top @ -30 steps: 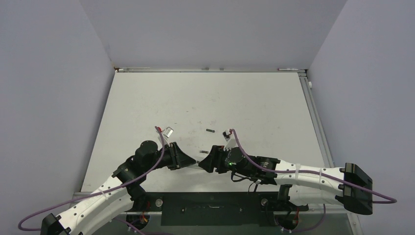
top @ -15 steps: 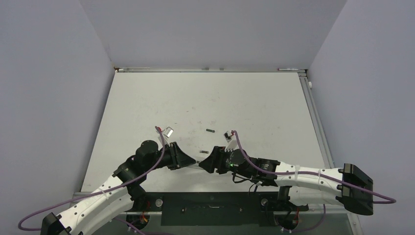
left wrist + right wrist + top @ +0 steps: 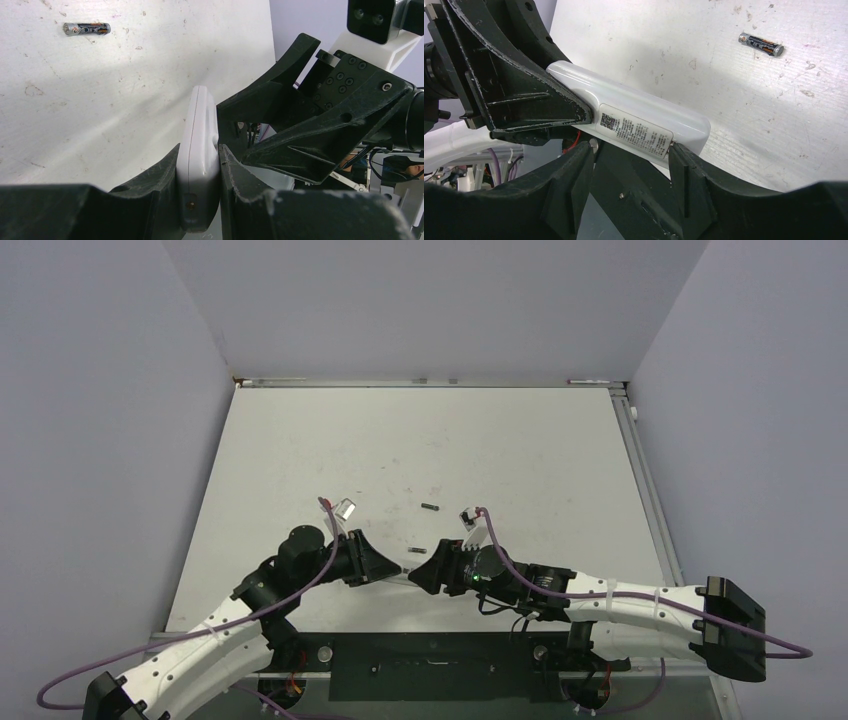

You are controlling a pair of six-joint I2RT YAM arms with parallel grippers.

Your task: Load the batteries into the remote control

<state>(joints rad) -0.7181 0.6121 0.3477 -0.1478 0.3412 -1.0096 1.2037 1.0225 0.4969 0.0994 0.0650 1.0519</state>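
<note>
Change: right gripper has stayed in place, jaws apart but narrowing round the free end of the remote control, which is clamped edge-up in the left gripper, probably to brace it; batteries lie loose farther out.

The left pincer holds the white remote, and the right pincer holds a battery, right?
Not quite. The left pincer does hold the remote, but the right pincer holds no battery. The battery lies on the table, as the right wrist view shows.
</note>
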